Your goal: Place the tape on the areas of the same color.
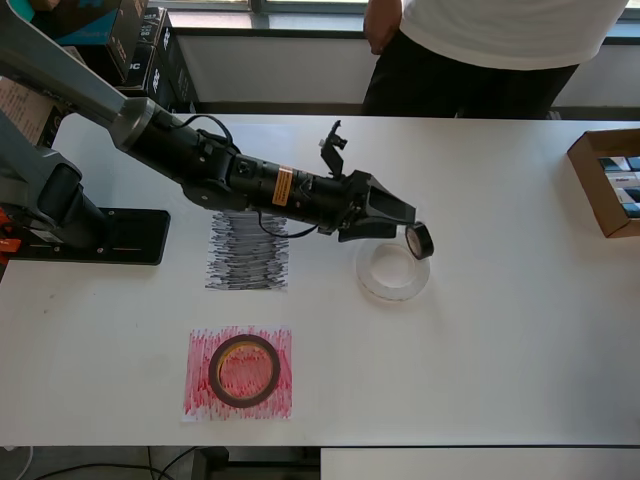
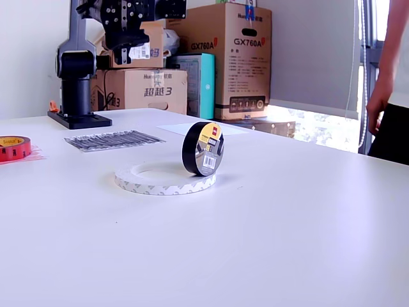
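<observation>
Overhead view. My arm reaches in from this view's left across the white table (image 1: 500, 330). My gripper (image 1: 400, 222) is dark and seen from above; I cannot tell whether the jaws stand apart or together. The black roll (image 1: 420, 241) sits just past my tip, standing on edge on the rim of the white ring (image 1: 392, 271). Whether I touch the roll, I cannot tell. The white ring lies flat on bare table, on no sheet that I can make out here. The black sheet (image 1: 248, 252) lies left of the ring, partly under my arm, nothing on it. The red roll (image 1: 243, 370) lies flat on the red sheet (image 1: 238, 373), nearer the bottom edge. A person (image 1: 480, 55) stands at the far side. A cardboard box (image 1: 605, 180) sits at the right edge.

Exterior view. The black roll (image 2: 203, 149) stands upright, its labelled face toward the camera, resting on the white ring (image 2: 165, 179). The black sheet (image 2: 114, 139) lies behind, to this view's left. A white sheet (image 2: 201, 129) lies further back. The red roll (image 2: 14, 148) shows at the far left edge. Stacked cartons (image 2: 192, 57) stand behind. My gripper shows at the top left here.
</observation>
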`<act>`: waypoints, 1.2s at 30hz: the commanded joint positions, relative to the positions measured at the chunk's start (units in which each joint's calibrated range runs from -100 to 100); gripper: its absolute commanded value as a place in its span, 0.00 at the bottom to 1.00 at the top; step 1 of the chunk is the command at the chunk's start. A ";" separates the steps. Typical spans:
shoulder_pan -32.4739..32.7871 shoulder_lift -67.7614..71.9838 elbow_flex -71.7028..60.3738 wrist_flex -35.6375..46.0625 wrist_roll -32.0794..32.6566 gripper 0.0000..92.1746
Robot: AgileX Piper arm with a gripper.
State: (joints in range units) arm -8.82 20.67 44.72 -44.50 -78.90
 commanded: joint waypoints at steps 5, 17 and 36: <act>0.31 0.19 0.40 0.16 -4.60 0.64; 0.94 9.45 -3.87 0.07 -7.22 0.64; 3.70 17.50 -7.32 -8.75 -7.38 0.64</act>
State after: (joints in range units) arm -4.66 37.53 36.87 -51.51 -85.84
